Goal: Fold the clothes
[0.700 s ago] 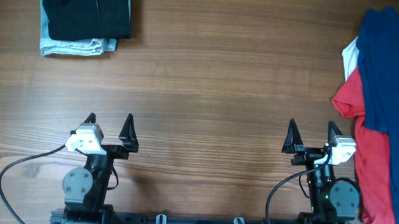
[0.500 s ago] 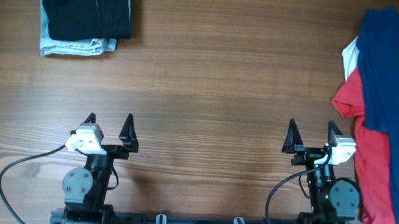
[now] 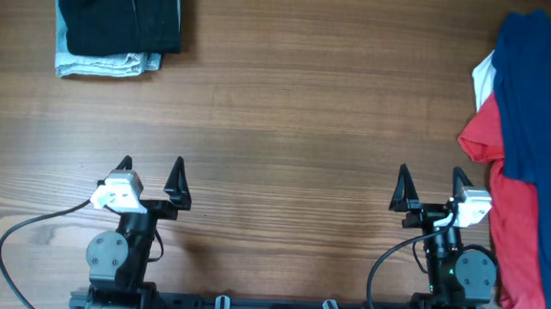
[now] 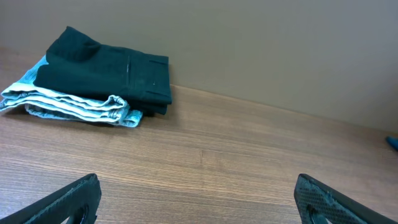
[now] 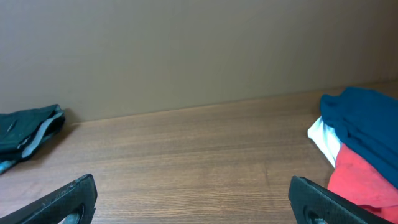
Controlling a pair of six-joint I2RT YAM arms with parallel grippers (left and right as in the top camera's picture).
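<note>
A pile of unfolded clothes lies at the table's right edge: a dark blue shirt (image 3: 537, 113) draped over a red T-shirt (image 3: 520, 237), with a white garment (image 3: 482, 81) peeking out behind. The right wrist view shows the blue shirt (image 5: 364, 121), the red T-shirt (image 5: 364, 180) and the white garment (image 5: 323, 140) at the right. My left gripper (image 3: 152, 171) is open and empty near the front edge; its fingers show in the left wrist view (image 4: 199, 202). My right gripper (image 3: 431, 180) is open and empty, just left of the pile; its fingers show in the right wrist view (image 5: 199, 199).
A folded stack, a black garment (image 3: 121, 11) on a light blue one (image 3: 104, 64), sits at the far left corner; it also shows in the left wrist view (image 4: 102, 71) and in the right wrist view (image 5: 25, 137). A plain wall stands behind the wooden table (image 3: 297, 108).
</note>
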